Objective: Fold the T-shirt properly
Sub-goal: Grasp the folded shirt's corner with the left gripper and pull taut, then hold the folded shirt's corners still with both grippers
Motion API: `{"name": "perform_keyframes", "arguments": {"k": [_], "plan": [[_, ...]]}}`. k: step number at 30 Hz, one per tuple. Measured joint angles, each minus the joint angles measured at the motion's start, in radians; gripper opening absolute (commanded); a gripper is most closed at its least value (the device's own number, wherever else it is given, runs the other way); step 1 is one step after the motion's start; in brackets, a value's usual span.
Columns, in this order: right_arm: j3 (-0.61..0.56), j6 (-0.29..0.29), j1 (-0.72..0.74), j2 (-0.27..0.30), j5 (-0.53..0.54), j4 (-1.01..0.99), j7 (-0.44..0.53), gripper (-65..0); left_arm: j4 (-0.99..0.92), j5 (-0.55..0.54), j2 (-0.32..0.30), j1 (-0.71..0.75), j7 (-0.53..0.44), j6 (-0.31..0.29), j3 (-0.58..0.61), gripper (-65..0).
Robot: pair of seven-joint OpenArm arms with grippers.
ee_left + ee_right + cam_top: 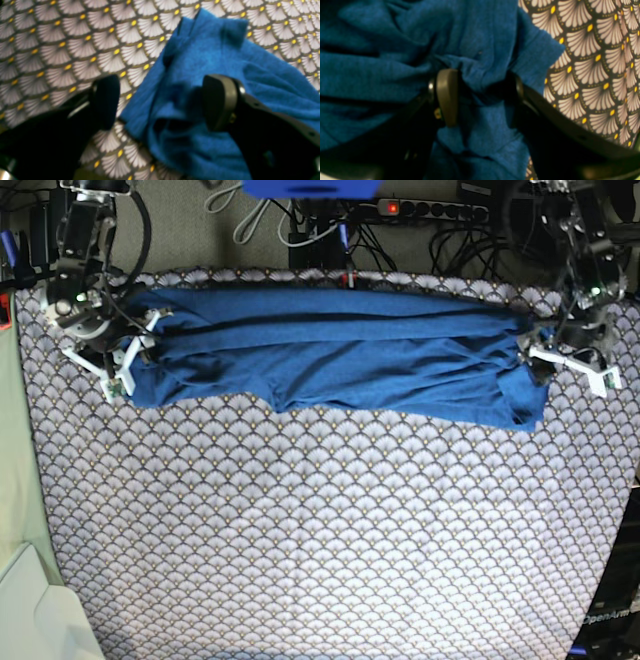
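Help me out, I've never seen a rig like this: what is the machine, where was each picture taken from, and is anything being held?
This is a robot with two arms. The base view looks down on a table under a scallop-patterned cover, with one arm at each end of a blue T-shirt folded into a long band. The other two pictures come from cameras on the wrists, looking past each arm's end effector. The left end effector is open above the shirt's end and holds nothing. The right end effector is only part open, with cloth bunched between its jaws, but it does not look clamped.
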Motion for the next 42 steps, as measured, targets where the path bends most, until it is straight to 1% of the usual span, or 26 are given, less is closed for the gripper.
{"name": "perform_keyframes", "arguments": {"k": [6,8,12,17,21,27,32,42], "plan": [[0.0,0.0,0.0,0.002,0.003,0.0,0.0,-36.0,-0.045,0.007,-0.001,-0.056,0.003,0.002,0.002,-14.9],[0.0,0.0,0.0,0.003,0.004,0.0,0.0,-36.0,-0.073,0.006,-0.014,-0.076,0.001,-0.002,0.006,-14.8],[0.0,0.0,0.0,0.003,0.004,0.0,0.0,-36.0,-0.143,0.007,-0.085,-0.099,0.001,0.003,0.1,-14.9],[0.0,0.0,0.0,0.012,0.009,-0.001,0.0,-36.0,-0.171,-0.001,-0.109,-0.115,0.002,-0.002,0.189,-14.9],[0.0,0.0,0.0,0.014,0.011,-0.001,-0.002,-36.0,-0.177,0.007,-0.113,-0.148,-0.003,0.0,0.198,-14.9],[0.0,0.0,0.0,0.014,0.011,-0.001,-0.001,-36.0,-0.208,0.006,-0.114,-0.143,-0.005,-0.003,0.198,-15.0],[0.0,0.0,0.0,0.014,0.011,-0.001,-0.001,-36.0,-0.294,-0.008,-0.12,-0.157,-0.065,-0.02,0.195,-15.0],[0.0,0.0,0.004,0.014,0.011,-0.001,-0.008,-36.0,-0.31,-0.008,-0.122,-0.161,-0.079,-0.021,0.195,-15.2]]}}
